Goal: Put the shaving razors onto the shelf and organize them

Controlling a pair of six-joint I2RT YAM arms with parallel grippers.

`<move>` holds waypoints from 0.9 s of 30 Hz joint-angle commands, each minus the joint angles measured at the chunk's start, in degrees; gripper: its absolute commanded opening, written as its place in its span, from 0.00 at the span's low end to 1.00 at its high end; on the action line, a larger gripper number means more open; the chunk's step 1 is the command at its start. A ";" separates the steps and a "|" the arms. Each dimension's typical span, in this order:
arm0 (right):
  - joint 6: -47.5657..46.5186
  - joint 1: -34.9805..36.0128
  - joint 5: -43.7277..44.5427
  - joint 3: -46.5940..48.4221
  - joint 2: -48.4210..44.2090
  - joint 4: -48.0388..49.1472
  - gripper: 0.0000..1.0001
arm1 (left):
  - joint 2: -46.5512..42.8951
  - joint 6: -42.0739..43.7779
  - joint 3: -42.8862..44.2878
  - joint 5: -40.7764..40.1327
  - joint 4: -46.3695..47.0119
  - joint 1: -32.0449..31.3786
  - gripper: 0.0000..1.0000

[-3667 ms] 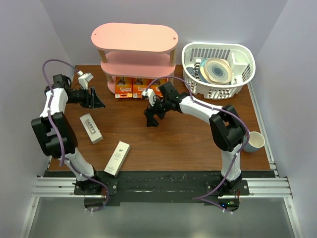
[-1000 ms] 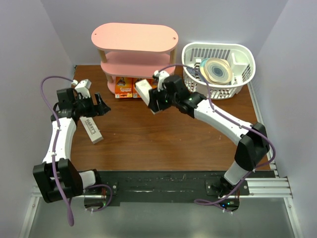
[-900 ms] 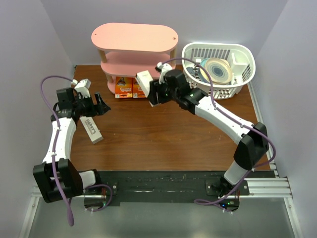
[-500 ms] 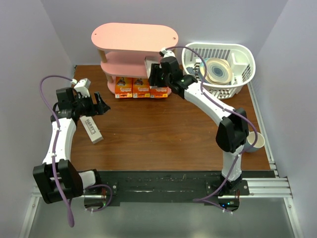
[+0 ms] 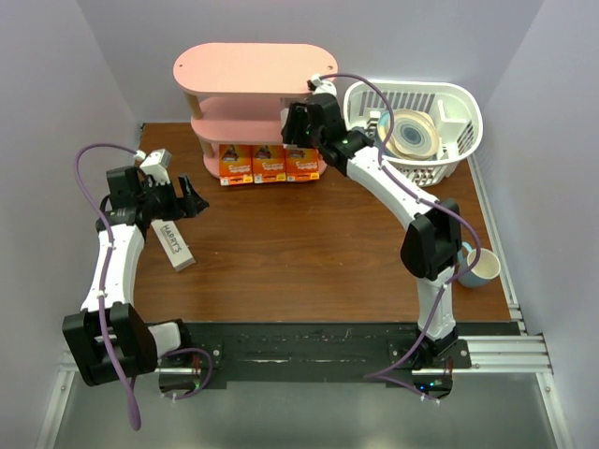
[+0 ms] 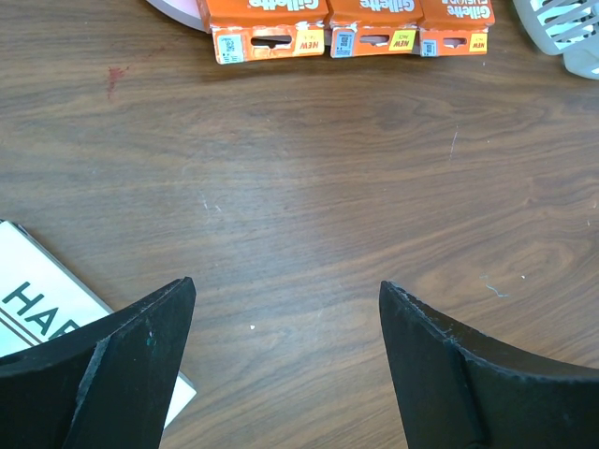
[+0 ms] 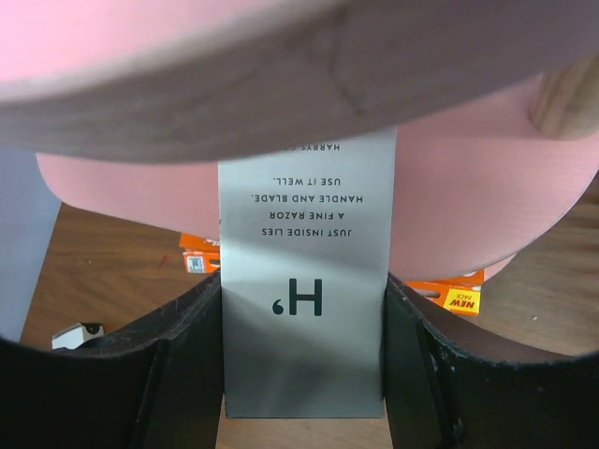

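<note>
Pale walls close in a brown table (image 5: 309, 253), seen from overhead, where a pink shelf (image 5: 253, 70) stands at the far edge with three orange packs (image 5: 267, 165) lined up along the front of its bottom tier. A white basket (image 5: 449, 103) sits beside the shelf and a mug (image 5: 479, 268) near the right edge. The right claw (image 5: 292, 126) reaches in at the shelf's middle tier, its load hard to make out from this height. The left claw (image 5: 190, 200) hangs near the far end of a loose grey box (image 5: 173, 241) lying on the wood. From the left wrist, both black fingers (image 6: 122, 365) stand spread wide over bare wood, pinching nothing, with a corner of the loose grey box at lower left and the orange packs across the table. The right wrist supplies what the overhead cannot: a lettered box (image 7: 304, 281), pinched by its long sides between the fingers, pointing in under the edge of the upper board toward the pink middle board, a wooden post (image 7: 571, 98) to the right. Whether its far end already rests on that board cannot be told. The step in hand looks to be shelving this box. The next move likely calls for a level push clear of the board above, then a release, leaving the loose grey box for the waiting left arm.
</note>
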 commanded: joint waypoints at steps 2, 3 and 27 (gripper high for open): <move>-1.36 0.35 3.85 2.59 0.69 4.35 0.48 | -1.34 -1.85 -0.80 1.33 2.99 0.28 0.85; -1.62 0.26 4.20 2.59 0.78 4.53 0.48 | -1.43 -1.94 -0.80 1.67 3.26 0.37 0.85; -6.19 1.31 6.84 3.91 3.86 8.40 0.82 | -3.71 -3.52 -3.62 3.52 3.87 2.57 0.84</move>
